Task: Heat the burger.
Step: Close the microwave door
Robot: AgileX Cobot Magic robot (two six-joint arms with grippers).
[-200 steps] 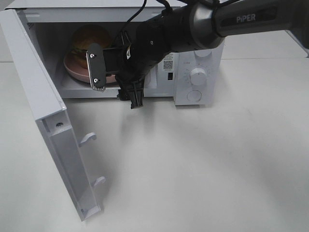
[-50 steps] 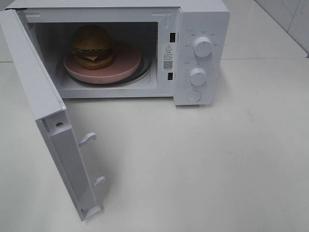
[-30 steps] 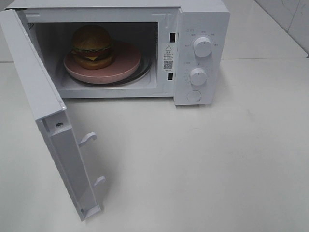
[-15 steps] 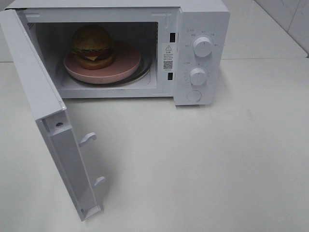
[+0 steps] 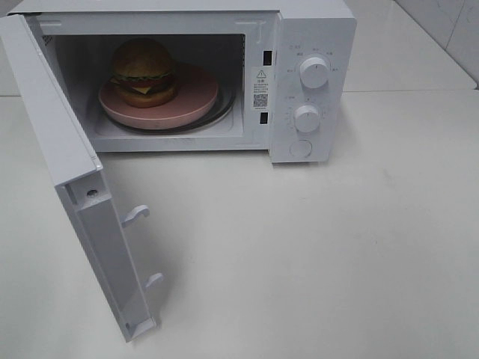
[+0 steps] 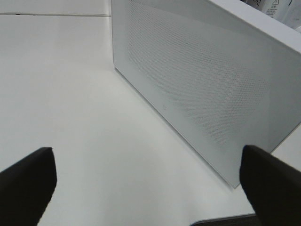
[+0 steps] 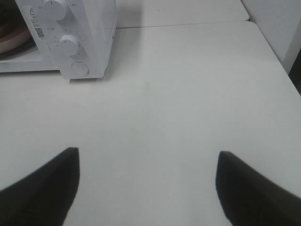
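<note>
Right now your burger (image 5: pixel 144 71) is inside the microwave (image 5: pixel 314 30), on the pink plate (image 5: pixel 198 93) and toward the hinge side of it. The plate lies flat on the dark turntable. The door (image 5: pixel 56 142) stands wide open, swung out in front of the microwave's hinge side. Your left gripper (image 6: pixel 146 157) is released, fingers spread wide with nothing between them. It looks at the door's meshed outer face and stays apart from it. Your right gripper (image 7: pixel 146 154) is released too and empty. It hangs over the bare table (image 7: pixel 188 84), well out from the microwave's control panel, which carries two knobs (image 5: pixel 313 72) and a round button (image 5: pixel 301 148) below them
</note>
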